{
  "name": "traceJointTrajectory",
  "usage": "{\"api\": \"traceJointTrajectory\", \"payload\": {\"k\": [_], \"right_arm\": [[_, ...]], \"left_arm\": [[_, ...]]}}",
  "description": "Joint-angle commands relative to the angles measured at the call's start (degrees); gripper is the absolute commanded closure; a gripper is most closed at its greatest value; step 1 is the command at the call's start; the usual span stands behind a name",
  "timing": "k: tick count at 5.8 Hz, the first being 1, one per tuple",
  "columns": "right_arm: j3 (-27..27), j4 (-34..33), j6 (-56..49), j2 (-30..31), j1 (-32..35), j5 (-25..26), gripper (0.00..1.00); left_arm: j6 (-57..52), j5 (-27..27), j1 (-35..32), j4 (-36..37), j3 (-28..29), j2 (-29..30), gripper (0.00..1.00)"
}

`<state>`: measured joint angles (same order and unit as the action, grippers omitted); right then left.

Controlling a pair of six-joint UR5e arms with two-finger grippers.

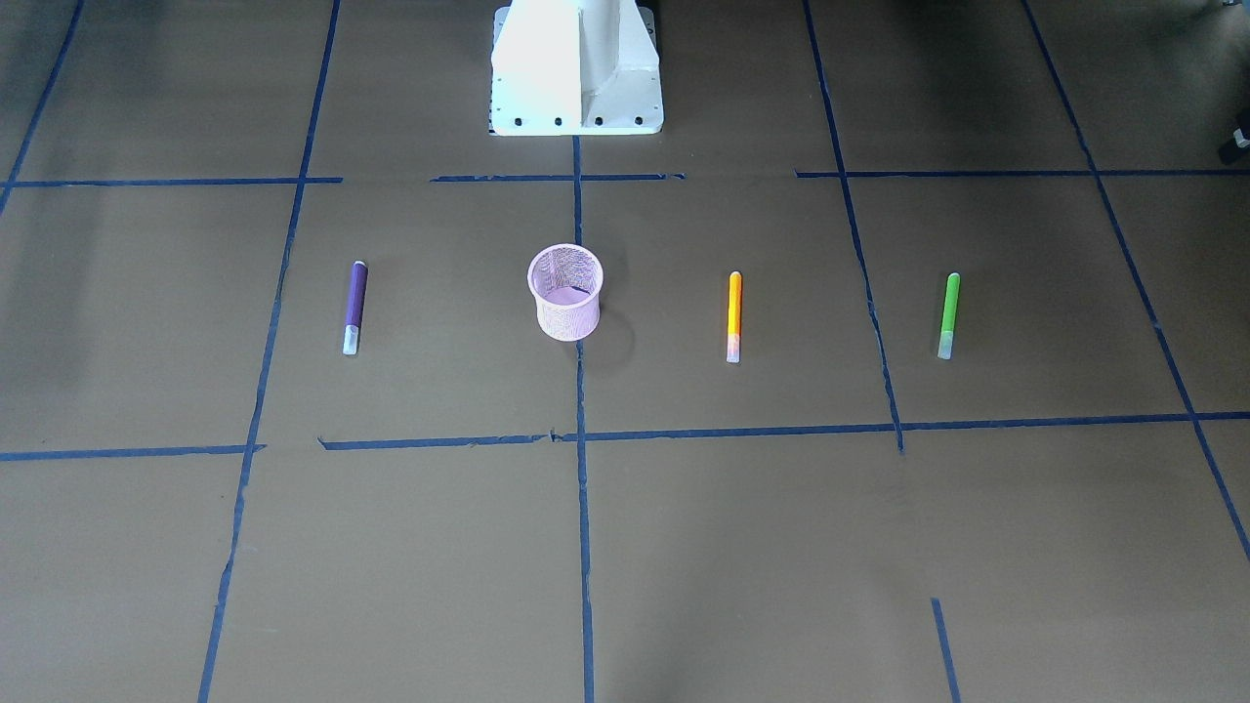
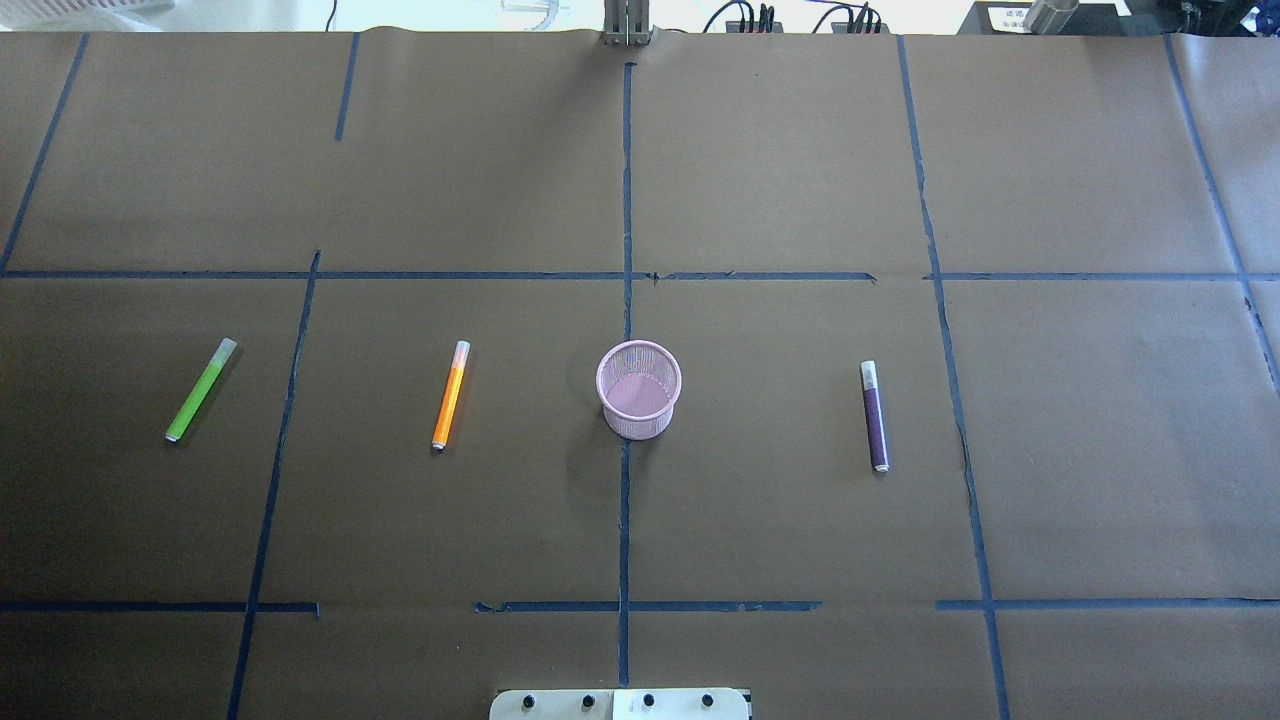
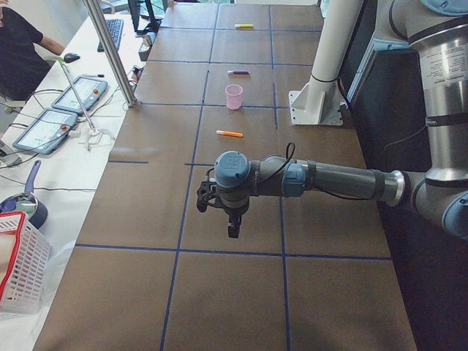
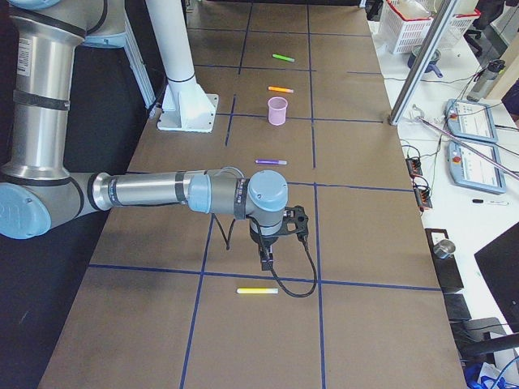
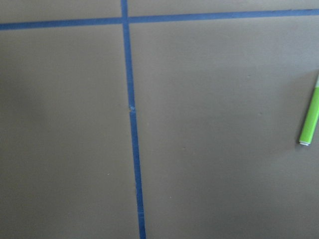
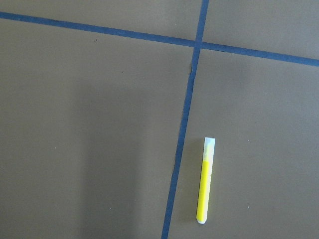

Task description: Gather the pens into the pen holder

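The pink mesh pen holder point(image 2: 639, 390) stands upright mid-table, also in the front view point(image 1: 566, 293). The purple pen point(image 2: 875, 415) lies to its right, the orange pen point(image 2: 450, 394) to its left, and the green pen point(image 2: 200, 390) farther left. All three lie flat, apart from the holder. My left gripper point(image 3: 232, 227) hangs above the table near the green pen point(image 5: 310, 119). My right gripper point(image 4: 266, 261) hangs above the table beyond the purple pen point(image 4: 271, 162). Both show only in side views, and both are open.
A yellow pen point(image 6: 205, 186) lies flat near the right gripper, also in the right side view point(image 4: 257, 290). The white robot base point(image 1: 576, 68) stands in front of the holder. Blue tape lines point(image 2: 625, 500) cross the brown table. A desk with tablets point(image 3: 51, 124) runs along the far side.
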<state>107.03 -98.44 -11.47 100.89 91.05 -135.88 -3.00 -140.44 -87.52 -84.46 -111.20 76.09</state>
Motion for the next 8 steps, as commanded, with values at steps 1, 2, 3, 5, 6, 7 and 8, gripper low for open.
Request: {"api": "traceJointTrajectory", "payload": {"k": [1, 2, 3, 5, 6, 7, 8], "right_arm": [[0.5, 0.2, -0.1, 0.1, 0.0, -1.7, 0.00], [1.5, 0.1, -0.2, 0.3, -0.2, -3.8, 0.00], [1.3, 0.1, -0.1, 0.2, -1.1, -4.6, 0.00], [0.6, 0.1, 0.0, 0.1, -1.8, -4.6, 0.00], [0.3, 0.1, 0.0, 0.1, -2.0, -4.7, 0.00], [0.2, 0.1, -0.1, 0.2, -2.2, -4.7, 0.00], [0.2, 0.1, -0.3, 0.2, -2.2, -4.6, 0.00]], "left_arm": [[0.0, -0.2, 0.6, 0.1, -1.7, -0.6, 0.00], [-0.1, -0.9, 0.7, -0.5, -4.6, -2.1, 0.00], [-0.3, -2.0, 1.9, -1.2, -5.3, -1.9, 0.00], [10.5, -1.5, 11.9, -11.2, -4.9, -0.3, 0.00], [21.0, -0.3, 18.7, -18.8, -4.3, -0.3, 0.00], [29.5, 9.4, 27.7, -24.5, -3.5, 0.2, 0.00], [29.8, 11.3, 30.1, -27.0, 2.9, 5.6, 0.00]]}}
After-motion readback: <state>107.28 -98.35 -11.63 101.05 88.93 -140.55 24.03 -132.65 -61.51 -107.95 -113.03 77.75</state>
